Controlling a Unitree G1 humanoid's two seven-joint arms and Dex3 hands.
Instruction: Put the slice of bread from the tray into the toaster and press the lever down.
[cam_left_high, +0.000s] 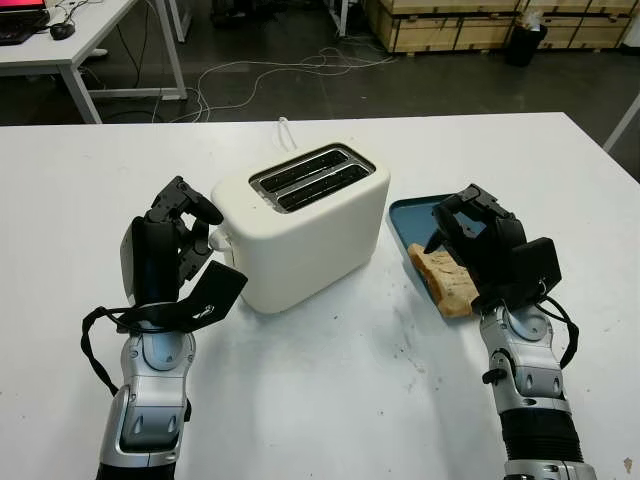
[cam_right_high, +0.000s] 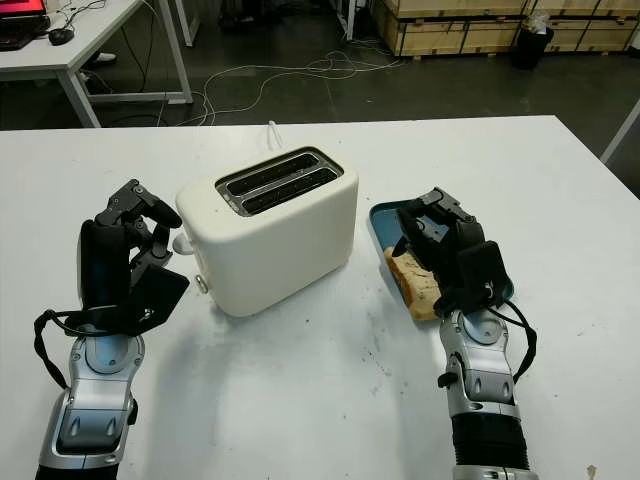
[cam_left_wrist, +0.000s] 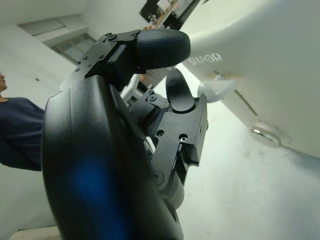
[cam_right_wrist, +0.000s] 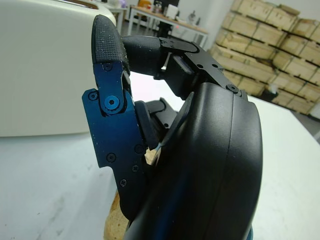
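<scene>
Slice of bread (cam_left_high: 447, 279) — pale, porous, crusted edge — lying in blue tray (cam_left_high: 404, 222), just right of toaster (cam_left_high: 300, 222). Right hand (cam_left_high: 478, 245) over the slice, fingers curled; not gripping it. Toaster cream, rounded, two dark empty slots. Left hand (cam_left_high: 172, 240) beside its lever (cam_left_high: 217, 240), curled, holding nothing. White table (cam_left_high: 330, 400), scuffed; cables on dark floor (cam_left_high: 300, 70) beyond.

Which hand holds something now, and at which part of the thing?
Neither hand holds anything. The right hand is over the bread on the tray, but no closed grasp shows. The left hand holds nothing beside the toaster.
</scene>
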